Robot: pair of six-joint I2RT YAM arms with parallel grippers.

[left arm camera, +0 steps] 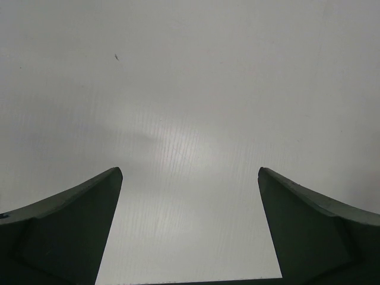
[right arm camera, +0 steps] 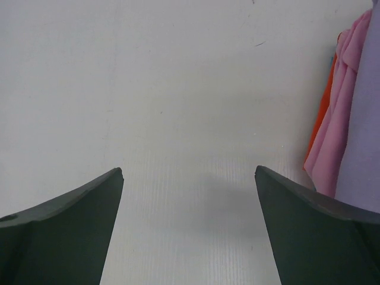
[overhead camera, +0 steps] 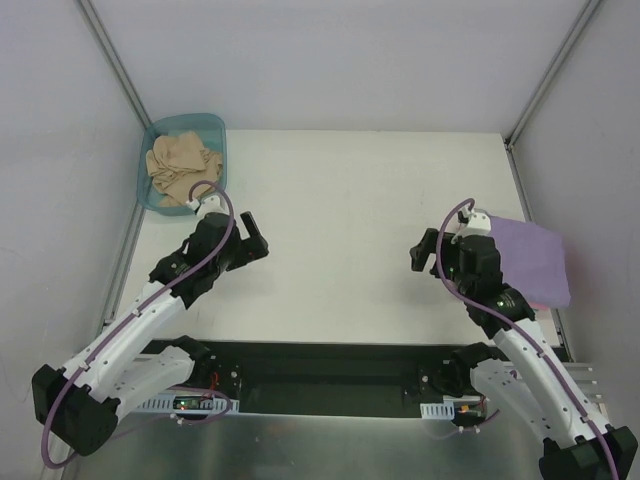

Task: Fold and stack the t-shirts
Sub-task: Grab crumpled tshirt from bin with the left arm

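A crumpled tan t-shirt [overhead camera: 183, 160] lies in the teal tub [overhead camera: 215, 127] at the back left. A folded lavender t-shirt [overhead camera: 535, 258] lies at the table's right edge. In the right wrist view, the lavender shirt [right arm camera: 365, 136] lies on top of a pink t-shirt [right arm camera: 341, 113]. My left gripper [overhead camera: 256, 237] is open and empty over bare table, in front of and to the right of the tub; the left wrist view [left arm camera: 190, 172] shows only table between its fingers. My right gripper [overhead camera: 418, 253] is open and empty, just left of the stack, as its wrist view [right arm camera: 189, 171] shows.
A strip of orange cloth [right arm camera: 322, 122] shows under the pink shirt's edge. The white table [overhead camera: 350, 220] is walled at the back and on both sides, with metal rails along the left and right edges.
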